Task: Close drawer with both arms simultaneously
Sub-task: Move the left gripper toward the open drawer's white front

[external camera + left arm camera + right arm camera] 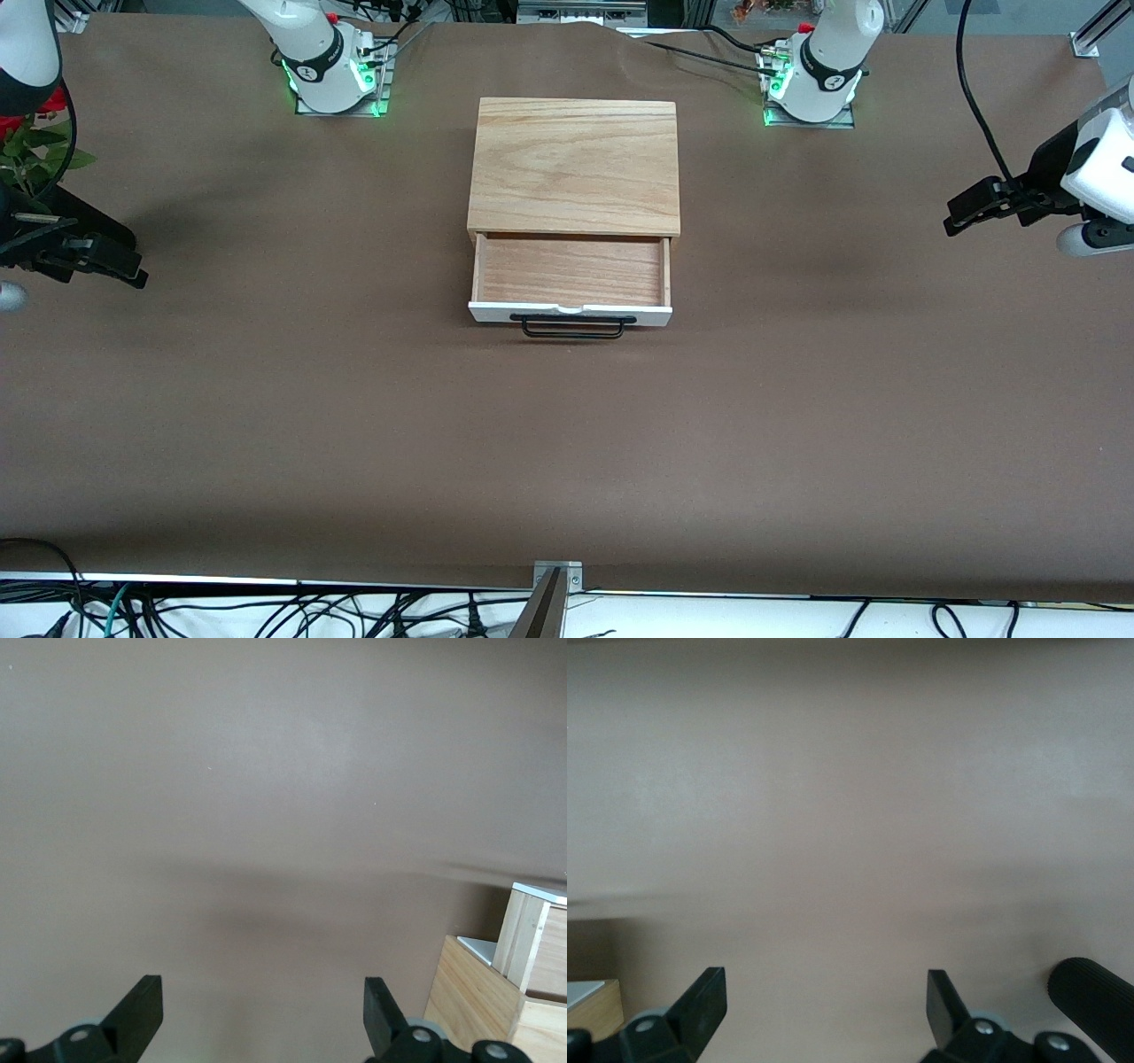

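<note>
In the front view, the drawer (570, 275) stood pulled out of its casing (574, 167), its handle (574, 326) on the side nearer the camera. The left end effector (961, 215) hung over the table (354, 425) well off toward the left arm's end, the right end effector (124, 266) toward the right arm's end, probably staged for a joint push. In the left wrist view the fingers (142, 1005) were spread apart, the casing in one corner. In the right wrist view the fingers (704, 997) were likewise apart, empty.

Cut off at the upper left edge of the front view: most of the right arm (27, 62). Cut off at the right edge: most of the left arm (1099, 168). Hidden inside the oak box (574, 167): the back of the drawer (571, 270).
</note>
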{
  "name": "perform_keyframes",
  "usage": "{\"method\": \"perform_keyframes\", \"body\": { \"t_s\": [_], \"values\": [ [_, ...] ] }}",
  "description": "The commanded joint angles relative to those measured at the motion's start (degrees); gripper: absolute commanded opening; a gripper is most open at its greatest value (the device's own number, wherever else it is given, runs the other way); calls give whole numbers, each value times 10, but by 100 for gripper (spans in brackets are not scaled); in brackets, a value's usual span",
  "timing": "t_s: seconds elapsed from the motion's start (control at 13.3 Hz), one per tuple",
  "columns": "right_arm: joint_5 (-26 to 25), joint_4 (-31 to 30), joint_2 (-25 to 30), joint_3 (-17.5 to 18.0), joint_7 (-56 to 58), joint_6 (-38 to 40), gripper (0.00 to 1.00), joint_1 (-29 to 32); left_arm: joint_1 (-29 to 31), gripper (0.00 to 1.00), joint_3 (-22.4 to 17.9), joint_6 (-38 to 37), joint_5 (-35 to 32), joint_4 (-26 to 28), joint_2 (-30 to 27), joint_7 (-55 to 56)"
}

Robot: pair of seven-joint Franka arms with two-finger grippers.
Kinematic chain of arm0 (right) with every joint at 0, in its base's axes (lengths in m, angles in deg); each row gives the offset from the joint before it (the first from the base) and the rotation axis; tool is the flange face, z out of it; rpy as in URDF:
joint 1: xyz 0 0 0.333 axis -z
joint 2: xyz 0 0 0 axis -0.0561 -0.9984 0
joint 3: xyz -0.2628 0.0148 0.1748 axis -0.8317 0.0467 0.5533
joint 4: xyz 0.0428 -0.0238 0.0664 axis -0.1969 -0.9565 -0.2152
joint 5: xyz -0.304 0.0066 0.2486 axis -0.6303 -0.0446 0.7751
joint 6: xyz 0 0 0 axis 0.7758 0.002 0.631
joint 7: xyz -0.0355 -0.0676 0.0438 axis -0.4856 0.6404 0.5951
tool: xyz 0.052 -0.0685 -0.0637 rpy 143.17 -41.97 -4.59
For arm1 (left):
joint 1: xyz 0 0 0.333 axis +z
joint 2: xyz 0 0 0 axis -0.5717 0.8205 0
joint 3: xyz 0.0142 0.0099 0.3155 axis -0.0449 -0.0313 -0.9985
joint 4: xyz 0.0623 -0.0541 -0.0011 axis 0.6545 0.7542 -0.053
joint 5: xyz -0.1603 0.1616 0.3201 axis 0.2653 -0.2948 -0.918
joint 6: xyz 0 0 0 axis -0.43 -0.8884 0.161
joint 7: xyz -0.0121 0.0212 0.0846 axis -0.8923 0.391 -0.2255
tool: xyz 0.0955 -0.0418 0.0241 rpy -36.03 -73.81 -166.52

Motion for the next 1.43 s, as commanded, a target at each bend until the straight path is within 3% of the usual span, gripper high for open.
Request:
{"method": "perform_keyframes", "body": {
  "t_s": [0.0,0.15,0.75,0.9,1.12,1.35],
  "values": [
    [-6,10,-3,2,6,3,100,0,-14,100,8,-3,-46,-13,30,-1],
    [-7,10,-4,2,7,3,100,0,-12,100,11,-4,-36,-12,34,-6],
    [-6,10,-5,2,7,3,100,0,-18,100,11,7,220,-14,139,1],
    [-6,10,-5,2,7,3,100,0,-21,100,13,84,278,-13,167,2],
    [-6,10,-5,2,7,2,100,0,-53,100,18,150,308,-12,197,3],
    [-2,9,-5,2,-7,2,100,-5,-97,100,18,215,381,-13,227,3]
  ]
}}
